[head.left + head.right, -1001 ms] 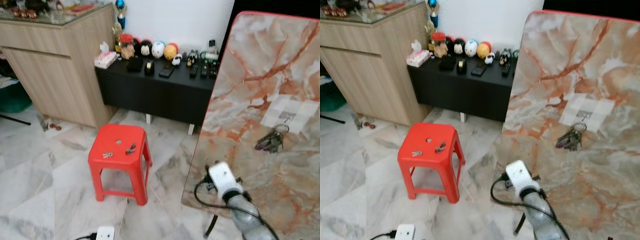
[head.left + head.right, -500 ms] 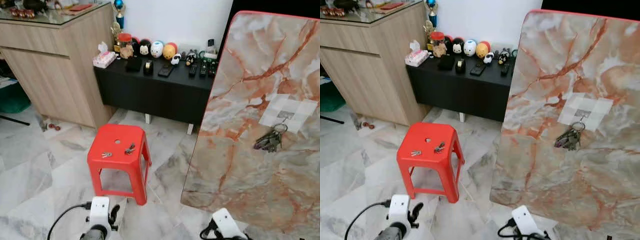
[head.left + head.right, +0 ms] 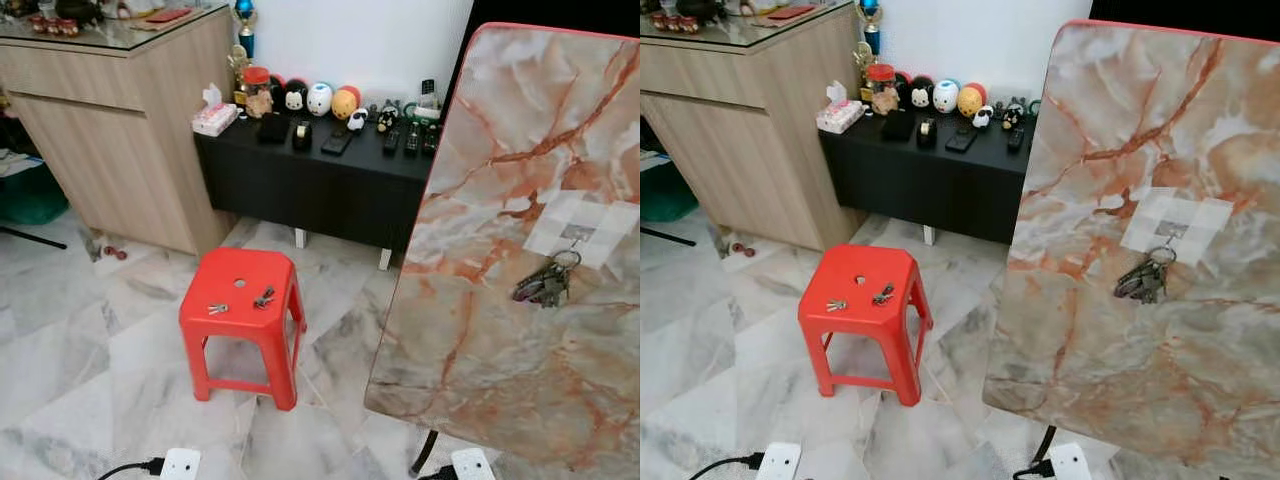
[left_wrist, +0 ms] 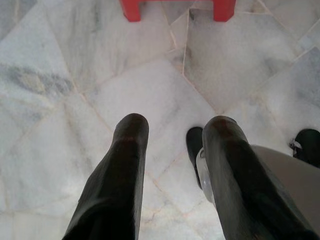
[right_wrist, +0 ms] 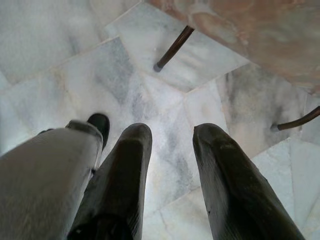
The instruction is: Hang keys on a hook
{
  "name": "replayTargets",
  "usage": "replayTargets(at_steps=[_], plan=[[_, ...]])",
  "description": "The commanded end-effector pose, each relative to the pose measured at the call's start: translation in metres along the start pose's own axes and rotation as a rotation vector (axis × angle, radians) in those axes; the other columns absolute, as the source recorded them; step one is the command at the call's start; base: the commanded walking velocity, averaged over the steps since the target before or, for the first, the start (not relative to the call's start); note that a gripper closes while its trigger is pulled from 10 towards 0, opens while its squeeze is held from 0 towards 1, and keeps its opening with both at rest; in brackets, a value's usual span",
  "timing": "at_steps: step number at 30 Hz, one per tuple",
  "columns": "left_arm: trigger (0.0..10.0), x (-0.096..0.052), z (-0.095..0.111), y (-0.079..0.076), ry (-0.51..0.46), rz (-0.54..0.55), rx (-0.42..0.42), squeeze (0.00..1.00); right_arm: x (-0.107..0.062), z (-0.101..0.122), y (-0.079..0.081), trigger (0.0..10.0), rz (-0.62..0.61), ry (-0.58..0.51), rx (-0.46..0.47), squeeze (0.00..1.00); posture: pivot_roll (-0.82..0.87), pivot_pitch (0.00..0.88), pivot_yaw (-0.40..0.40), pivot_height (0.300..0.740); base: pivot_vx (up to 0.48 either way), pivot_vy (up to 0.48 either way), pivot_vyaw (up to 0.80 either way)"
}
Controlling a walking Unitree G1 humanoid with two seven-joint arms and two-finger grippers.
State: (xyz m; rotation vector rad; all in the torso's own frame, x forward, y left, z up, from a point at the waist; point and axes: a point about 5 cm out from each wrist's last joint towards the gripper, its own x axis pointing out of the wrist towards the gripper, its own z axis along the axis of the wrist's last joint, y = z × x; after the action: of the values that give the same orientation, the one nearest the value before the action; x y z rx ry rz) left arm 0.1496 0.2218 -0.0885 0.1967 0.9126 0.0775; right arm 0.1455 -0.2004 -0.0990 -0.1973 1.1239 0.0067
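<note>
Keys point(image 3: 263, 297): on red stool point(image 3: 243, 302); light, jangly, I'd pinch the ring.
Hook point(image 3: 572, 236): marble board, one bunch hanging.
Left hand point(image 4: 172, 142), right hand point(image 5: 171, 145): both spread, empty.

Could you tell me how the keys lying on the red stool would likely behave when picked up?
The keys look small and flat on the red stool, so they would probably be hard to pinch and might slide. If ringed together, they would likely dangle loosely.

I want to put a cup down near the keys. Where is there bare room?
The red stool has bare seat along its edges, around its two small key sets. The black cabinet is crowded at the back; only its front strip is bare.
</note>
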Motion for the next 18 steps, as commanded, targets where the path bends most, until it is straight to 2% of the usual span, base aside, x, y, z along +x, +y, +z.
replayTargets(at_steps=[1,3,7,18], plan=[[10.0,0.000,-0.002,-0.003,0.024,-0.018,-0.010,0.00,0.001,0.006,0.002,10.0,0.002,-0.016,0.000,0.00,-0.05,0.000,-0.038,0.740,0.000,0.000,0.00],[10.0,0.001,0.000,-0.006,0.025,-0.037,-0.013,0.00,0.001,0.011,0.004,10.0,0.002,-0.030,0.009,0.00,-0.05,0.000,-0.035,0.740,0.000,0.000,0.00],[10.0,0.003,0.006,-0.006,0.019,-0.043,-0.015,0.00,0.002,0.015,0.006,10.0,0.007,-0.041,0.019,0.00,-0.05,0.000,-0.030,0.740,0.000,0.279,0.00],[10.0,0.002,0.001,-0.008,0.059,-0.051,-0.028,0.00,0.000,0.002,-0.002,10.0,-0.044,-0.015,0.070,0.00,-0.05,0.000,-0.024,0.740,0.000,0.334,0.00]])
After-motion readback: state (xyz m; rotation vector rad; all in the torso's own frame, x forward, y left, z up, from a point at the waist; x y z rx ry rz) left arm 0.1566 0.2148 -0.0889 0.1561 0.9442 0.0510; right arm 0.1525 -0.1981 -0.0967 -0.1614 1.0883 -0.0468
